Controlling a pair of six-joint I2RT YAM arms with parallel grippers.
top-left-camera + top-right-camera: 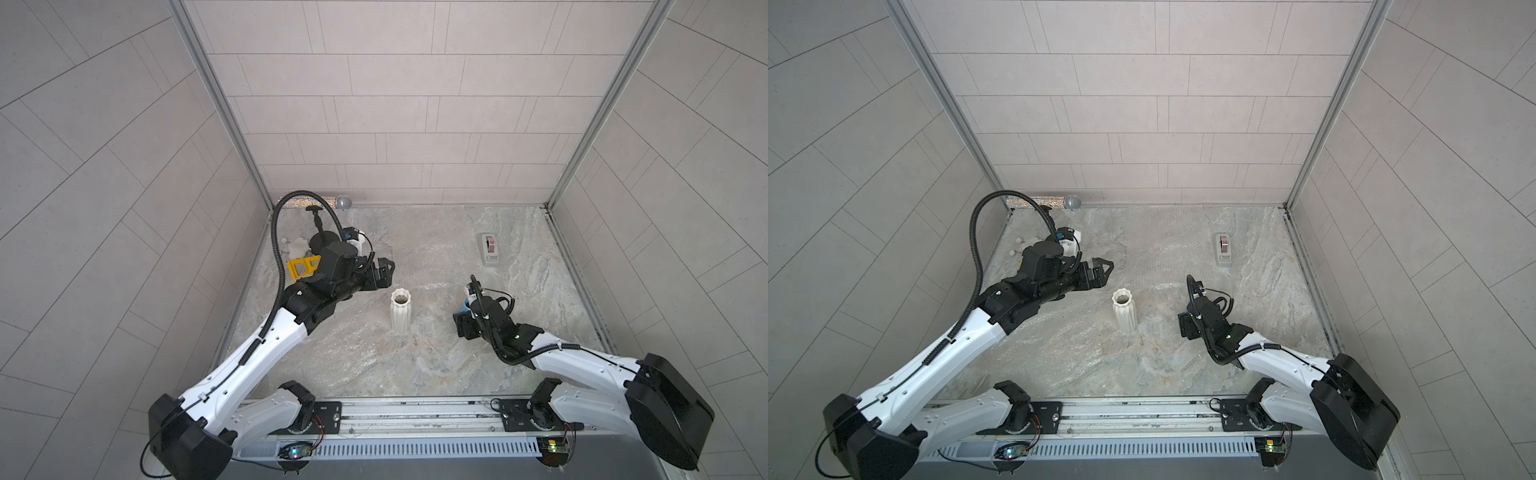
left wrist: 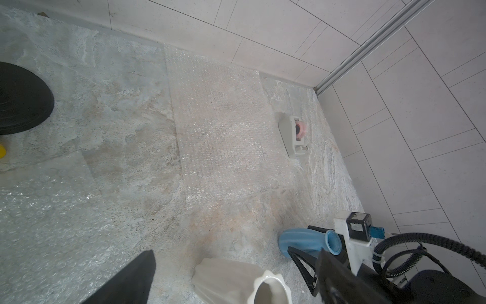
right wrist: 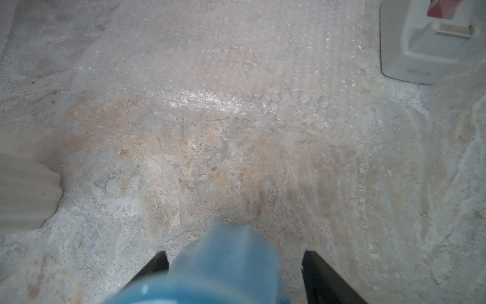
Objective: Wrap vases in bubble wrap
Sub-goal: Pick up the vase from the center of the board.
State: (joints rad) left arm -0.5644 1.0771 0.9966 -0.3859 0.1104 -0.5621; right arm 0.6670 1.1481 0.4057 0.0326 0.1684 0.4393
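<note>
A white ribbed vase (image 1: 400,309) (image 1: 1124,309) stands upright mid-table, with its rim at the edge of the left wrist view (image 2: 236,283). To its right is the light-blue vase (image 1: 462,309) (image 2: 305,240) (image 3: 226,271). My right gripper (image 1: 464,318) (image 3: 234,254) is open around it, one finger close against it and the other a gap away. My left gripper (image 1: 384,272) (image 1: 1102,270) (image 2: 236,256) hovers open and empty, behind and left of the white vase. One bubble wrap sheet (image 1: 428,245) (image 2: 218,126) (image 3: 236,65) lies flat at the back centre, another (image 1: 332,345) at the front left.
A grey tape dispenser (image 1: 489,248) (image 1: 1223,249) sits at the back right. A glittery microphone (image 1: 328,202) lies along the back wall. A black stand (image 1: 322,239), a yellow part (image 1: 303,267) and small white pieces (image 1: 297,247) crowd the back left. Walls enclose three sides.
</note>
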